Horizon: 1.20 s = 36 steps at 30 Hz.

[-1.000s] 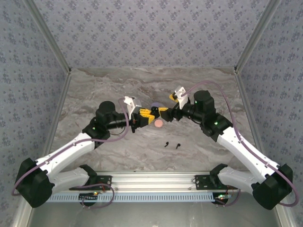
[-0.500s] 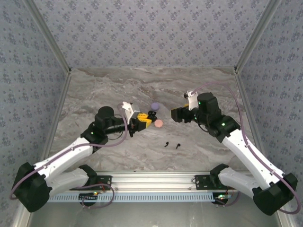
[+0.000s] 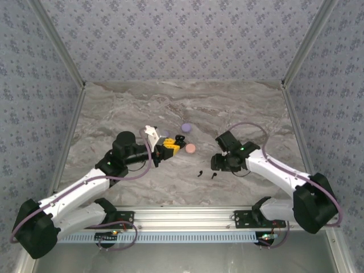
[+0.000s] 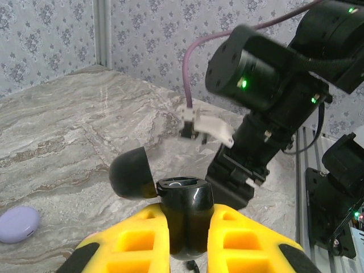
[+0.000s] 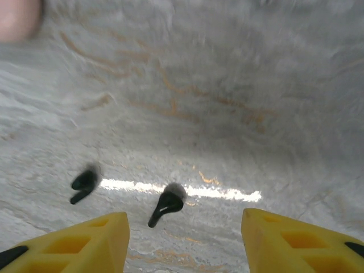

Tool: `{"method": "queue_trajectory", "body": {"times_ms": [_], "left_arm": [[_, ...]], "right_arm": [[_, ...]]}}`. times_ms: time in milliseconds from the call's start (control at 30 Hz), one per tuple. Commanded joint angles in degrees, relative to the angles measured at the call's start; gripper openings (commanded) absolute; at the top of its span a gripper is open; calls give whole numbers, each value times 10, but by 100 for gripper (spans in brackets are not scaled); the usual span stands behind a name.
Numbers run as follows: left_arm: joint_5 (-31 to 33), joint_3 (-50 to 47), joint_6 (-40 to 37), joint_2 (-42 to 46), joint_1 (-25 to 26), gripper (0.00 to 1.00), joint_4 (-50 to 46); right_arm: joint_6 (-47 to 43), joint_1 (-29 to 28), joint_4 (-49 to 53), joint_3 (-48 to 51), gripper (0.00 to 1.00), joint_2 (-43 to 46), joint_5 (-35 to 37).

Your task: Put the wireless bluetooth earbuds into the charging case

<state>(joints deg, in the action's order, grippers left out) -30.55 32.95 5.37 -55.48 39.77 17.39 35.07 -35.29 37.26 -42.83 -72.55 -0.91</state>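
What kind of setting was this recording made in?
Probably a purpose-built robot data-collection booth, not a home: patterned wall panels box in a marble-look tabletop, with an aluminium rail along its near edge.

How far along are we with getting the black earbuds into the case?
Done: the black charging case is open and clamped in the left hand. In hand: the right hand hovers open above two black earbuds lying on the table, touching neither. Left: pick up each bud and seat it in the case; neither is in yet.
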Motion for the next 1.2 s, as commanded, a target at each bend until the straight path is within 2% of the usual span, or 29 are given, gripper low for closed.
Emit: {"method": "queue_trajectory", "body": {"times_ms": [0,400,733,967,1167], "left_arm": [[0,-7,-8,9,5,4,16],[0,-9,-11,11,6,4,13],[2,-7,-13,13,5,3,10],[2,-5,-13,12,5,3,9],[2,-4,-14,10,5,3,9]], "right_arm": [[54,-23,-5,9,56,-29,17],[89,-70,-42,-5,49,-108,25],[91,-77,-52,-10,42,-133,36],[85,-77,-59,-15,35,-138,45],[73,-77,-55,-23,25,-137,49]]}}
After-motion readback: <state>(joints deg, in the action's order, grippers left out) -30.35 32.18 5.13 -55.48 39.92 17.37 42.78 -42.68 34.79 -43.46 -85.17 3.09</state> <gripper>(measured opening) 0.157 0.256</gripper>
